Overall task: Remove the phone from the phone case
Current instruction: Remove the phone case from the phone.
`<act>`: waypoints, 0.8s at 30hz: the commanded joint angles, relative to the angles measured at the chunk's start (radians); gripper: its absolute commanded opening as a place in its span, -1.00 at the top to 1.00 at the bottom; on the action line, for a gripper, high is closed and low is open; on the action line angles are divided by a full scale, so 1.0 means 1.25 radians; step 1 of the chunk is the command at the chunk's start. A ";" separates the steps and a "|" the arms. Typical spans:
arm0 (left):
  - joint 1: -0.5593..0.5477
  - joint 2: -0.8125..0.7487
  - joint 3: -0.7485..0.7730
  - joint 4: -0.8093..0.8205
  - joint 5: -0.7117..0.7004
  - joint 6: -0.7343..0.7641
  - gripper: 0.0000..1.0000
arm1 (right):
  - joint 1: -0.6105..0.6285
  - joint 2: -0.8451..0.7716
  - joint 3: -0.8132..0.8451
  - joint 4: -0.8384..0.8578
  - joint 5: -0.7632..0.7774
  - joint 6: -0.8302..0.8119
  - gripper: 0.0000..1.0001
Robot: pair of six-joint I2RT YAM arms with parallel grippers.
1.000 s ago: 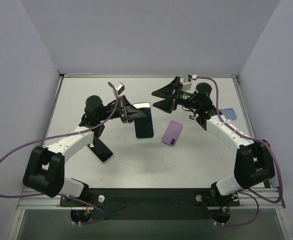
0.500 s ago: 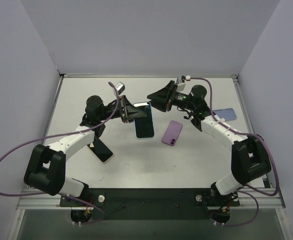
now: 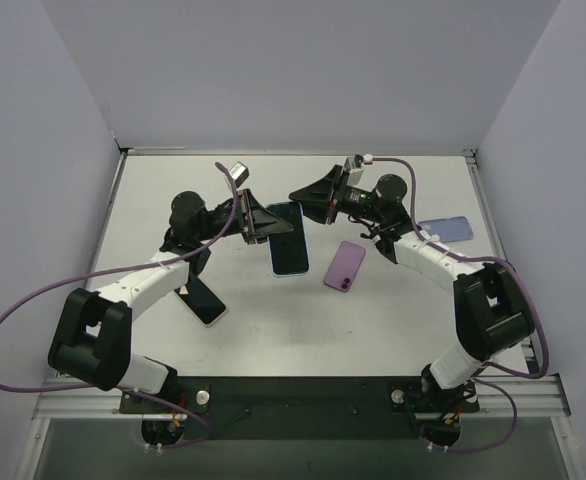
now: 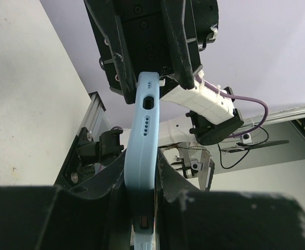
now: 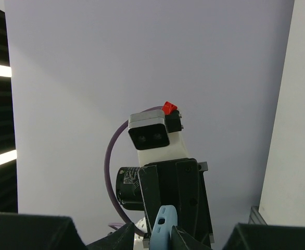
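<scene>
Left wrist view: left hand (image 4: pixel 141 179) pinches the phone case (image 4: pixel 142 130), and right hand (image 4: pixel 151 87) is closing on the end beyond it. The phone (image 3: pixel 288 250) sits inside, so the pulling apart remains.

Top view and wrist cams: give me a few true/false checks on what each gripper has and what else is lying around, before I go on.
1. The left gripper is shut on the blue-cased phone. True.
2. The right gripper is holding the purple phone. False: the purple phone lies on the table, clear of both grippers.
3. The right gripper has one finger on each side of the far end of the blue-cased phone. True; the left wrist view shows it.
4. The purple phone is the only other phone on the table. False: a dark phone lies by the left arm and a blue phone lies near the right edge.
</scene>
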 commanded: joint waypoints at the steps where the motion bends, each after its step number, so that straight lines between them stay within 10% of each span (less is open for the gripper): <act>1: -0.003 -0.010 0.028 0.068 -0.014 -0.012 1.00 | 0.012 -0.018 0.005 0.052 -0.018 -0.025 0.44; 10: -0.003 -0.012 0.025 0.092 -0.025 -0.028 1.00 | 0.021 -0.013 -0.002 0.055 -0.001 -0.008 1.00; 24: -0.003 -0.094 0.063 0.192 -0.044 0.091 1.00 | 0.077 0.128 0.051 0.498 0.168 0.449 1.00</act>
